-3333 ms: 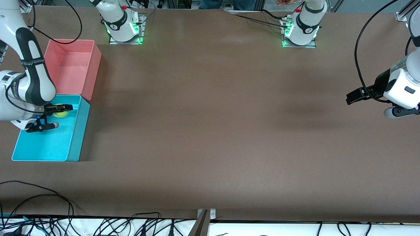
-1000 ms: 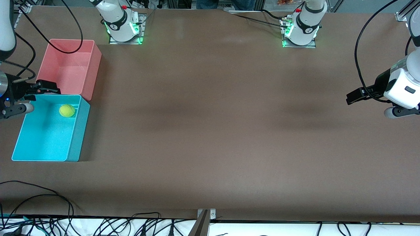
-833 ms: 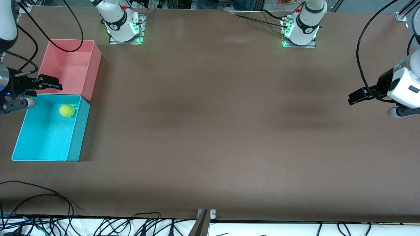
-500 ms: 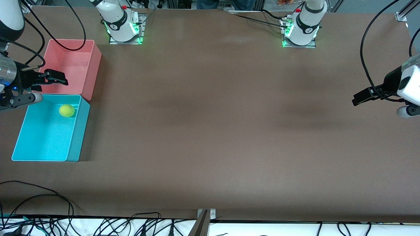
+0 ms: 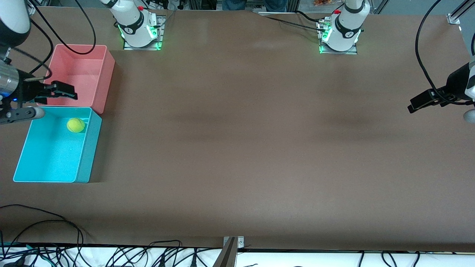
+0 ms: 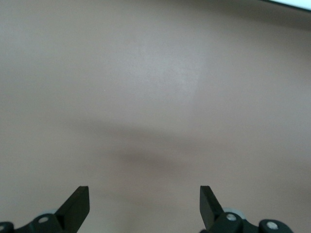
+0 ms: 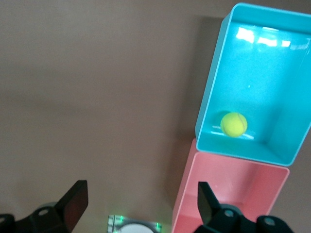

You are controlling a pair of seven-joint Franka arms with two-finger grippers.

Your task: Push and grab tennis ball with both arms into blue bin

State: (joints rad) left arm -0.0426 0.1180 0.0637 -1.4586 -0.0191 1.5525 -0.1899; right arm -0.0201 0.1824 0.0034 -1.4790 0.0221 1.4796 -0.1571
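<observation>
The tennis ball point(image 5: 75, 125) lies inside the blue bin point(image 5: 84, 159), in the corner nearest the pink bin. The right wrist view shows it there too point(image 7: 233, 124), resting on the floor of the blue bin point(image 7: 210, 92). My right gripper point(image 5: 55, 93) is open and empty in the air over the near wall of the pink bin, apart from the ball; in its wrist view point(image 7: 141, 204) the jaws stand wide. My left gripper point(image 5: 417, 104) is open and empty, raised over bare table at the left arm's end; it also shows in its wrist view point(image 6: 144, 206).
A pink bin point(image 5: 105, 74) stands against the blue bin, farther from the front camera, and is empty; it also shows in the right wrist view point(image 7: 228, 194). Both arm bases point(image 5: 139, 29) are along the table's back edge. Loose cables point(image 5: 55, 230) lie by the front edge.
My right gripper has let go of the ball, risen out of the blue bin and moved over the pink bin's near wall. The left gripper has drawn back toward its table end. The ball stays put.
</observation>
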